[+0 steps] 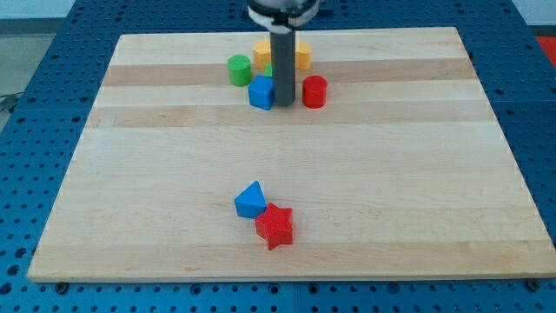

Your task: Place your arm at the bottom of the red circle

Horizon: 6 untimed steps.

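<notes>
So right now my tip [285,105] is sitting down on the tabletop [174,174] near the view's top, wedged in the gap between the blue block [261,92] on its left and the red circle [314,91] on its right. It's looking like it's touching or nearly touching the blue one, and just beside the red one. No pincer on this rig at all, just the bare rod, so nothing is being held or clamped.

The red circle is the target, and I'm needing to end up just below it toward the view's bottom. What's worrying me:

- Going straight right from here is going to shove the red circle sideways, since the tip is level with it.
- The rod is crowding the blue block, so any leftward wobble is nudging that too.
- Behind the rod there's a green cylinder [239,69], a yellow block [263,51] and another yellow block [301,55], plus something green mostly hidden by the rod, can't tell what. Backing toward the view's top is risking all of that.

Safest bet, I'm guessing, is pulling toward the view's bottom first, then sliding right. The blue triangle-ish block [250,201] and red star [275,226] are touching each other but far from the rod, no issue there.
</notes>
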### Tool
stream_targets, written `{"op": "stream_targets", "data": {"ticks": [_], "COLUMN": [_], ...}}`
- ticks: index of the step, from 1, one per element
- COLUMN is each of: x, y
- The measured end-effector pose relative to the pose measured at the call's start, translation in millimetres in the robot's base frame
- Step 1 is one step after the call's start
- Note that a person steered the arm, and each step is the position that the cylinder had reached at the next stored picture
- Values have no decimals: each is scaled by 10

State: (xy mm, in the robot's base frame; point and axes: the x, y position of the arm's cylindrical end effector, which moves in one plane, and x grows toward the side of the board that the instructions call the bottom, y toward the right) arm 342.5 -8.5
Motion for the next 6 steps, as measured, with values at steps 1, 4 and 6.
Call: {"op": "stream_targets", "data": {"ticks": [1, 4, 6], "x": [-63, 884, 610], "y": [0, 317, 633]}}
